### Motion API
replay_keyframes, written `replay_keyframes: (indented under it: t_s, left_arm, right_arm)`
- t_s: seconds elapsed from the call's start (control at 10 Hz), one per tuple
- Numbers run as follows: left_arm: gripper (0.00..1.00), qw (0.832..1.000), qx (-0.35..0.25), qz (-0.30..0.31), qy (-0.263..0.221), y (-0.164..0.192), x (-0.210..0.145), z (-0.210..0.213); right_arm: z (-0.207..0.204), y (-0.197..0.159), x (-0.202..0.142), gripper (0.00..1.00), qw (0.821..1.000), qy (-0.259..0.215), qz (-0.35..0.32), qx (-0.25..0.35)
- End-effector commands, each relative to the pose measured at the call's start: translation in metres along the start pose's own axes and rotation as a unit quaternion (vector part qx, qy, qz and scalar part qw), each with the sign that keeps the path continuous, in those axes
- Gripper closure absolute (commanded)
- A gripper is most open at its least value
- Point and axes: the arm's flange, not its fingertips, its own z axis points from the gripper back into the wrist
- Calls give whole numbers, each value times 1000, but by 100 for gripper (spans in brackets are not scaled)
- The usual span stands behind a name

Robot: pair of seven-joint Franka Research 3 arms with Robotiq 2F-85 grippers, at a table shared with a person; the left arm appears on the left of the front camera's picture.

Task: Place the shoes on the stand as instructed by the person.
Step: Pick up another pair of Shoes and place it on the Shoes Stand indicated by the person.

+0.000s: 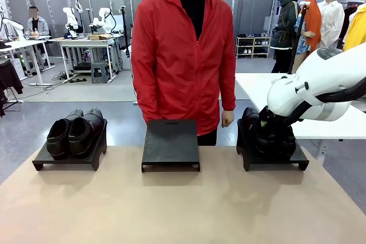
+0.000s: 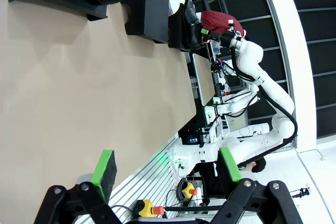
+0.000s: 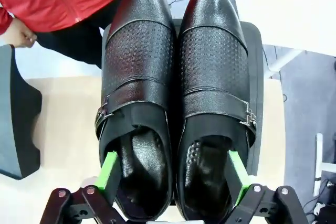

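One pair of shiny black shoes point(image 1: 75, 132) sits on the left stand point(image 1: 68, 161). The other pair of shoes point(image 3: 173, 61) rests side by side on the right stand point(image 3: 255, 51), toes toward the person point(image 1: 183, 55) in the red jacket. My right gripper point(image 3: 172, 174) hangs over this pair's heels, open, with one green pad point(image 3: 108, 174) in each shoe's opening. In the front view that gripper point(image 1: 274, 135) is low over the right stand point(image 1: 274, 163). My left gripper point(image 2: 167, 169) is open and holds nothing, well above the table point(image 2: 79, 103).
A bare black stand point(image 1: 170, 144) occupies the middle between the two loaded ones. The person stands right behind it, one hand point(image 1: 227, 119) hanging near the right stand. A white table point(image 1: 257, 87) lies behind the right arm. The near half of the tan tabletop is bare.
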Motion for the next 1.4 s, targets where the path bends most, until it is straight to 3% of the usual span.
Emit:
replay_keyframes:
  t_s: [0.0, 0.7, 0.8, 1.0, 1.2, 1.3]
  left_arm:
    - [3, 1000, -7, -11, 0, -1, -3, 0]
    - [3, 1000, -7, -11, 0, -1, -3, 0]
    - [3, 1000, -7, -11, 0, -1, -3, 0]
    - [3, 1000, -7, -11, 0, -1, -3, 0]
    - [3, 1000, -7, -11, 0, -1, -3, 0]
    - [3, 1000, -7, -11, 0, -1, -3, 0]
  right_arm:
    - [-4, 1, -1, 0, 1000, 2, 3, 2]
    - [-4, 3, -3, 0, 1000, 4, 2, 2]
    - [28, -6, -10, 0, 999, 3, 2, 32]
    - [82, -34, -32, 0, 996, 46, 11, 70]
    - [121, -71, -59, 0, 987, 65, -3, 149]
    - [134, -90, -74, 0, 970, 95, -11, 222]
